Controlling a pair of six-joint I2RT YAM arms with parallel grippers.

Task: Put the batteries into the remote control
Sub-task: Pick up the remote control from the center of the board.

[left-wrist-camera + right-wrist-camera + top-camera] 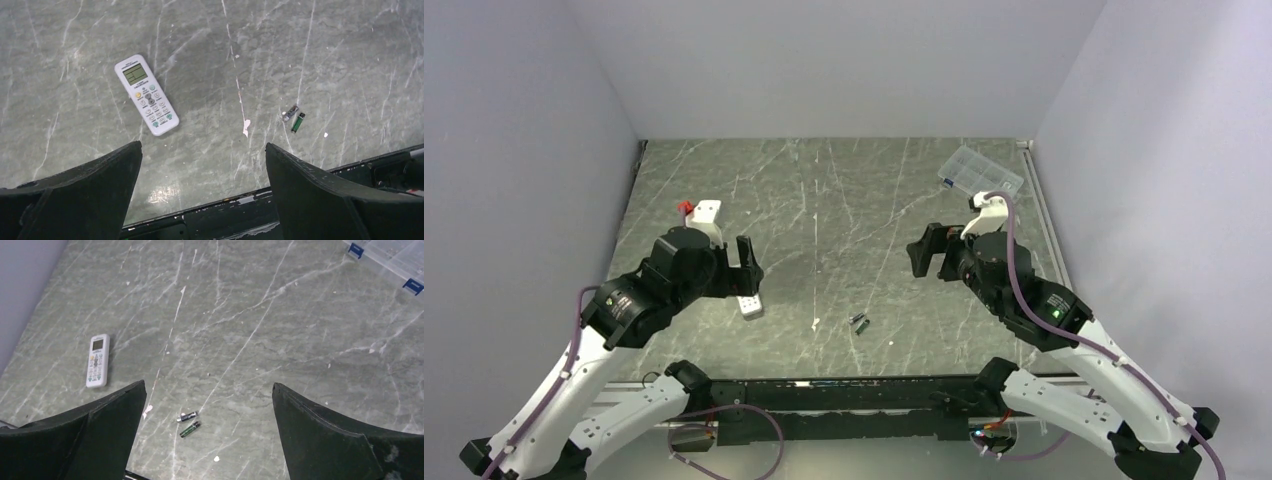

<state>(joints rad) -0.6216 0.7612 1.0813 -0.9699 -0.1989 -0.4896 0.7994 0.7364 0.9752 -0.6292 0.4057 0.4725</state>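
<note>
- Jaws stand wide apart on the left gripper (202, 150) and on the right gripper (207, 385); both are empty and hang above the table (350, 50).
- Near the left gripper lies the remote control (146, 95), flat and face up, on the left side of the table.
- The batteries (295, 119) lie side by side near the front edge, about the middle, well apart from the remote control.
- I judge the batteries light, hard, smooth and ready to roll; pinch one across its middle.
- The remote control seems light and stiff; take it by the long sides.
- It is a slim white bar with a small screen and coloured buttons; the batteries are tiny dark cylinders, one greenish.
</note>
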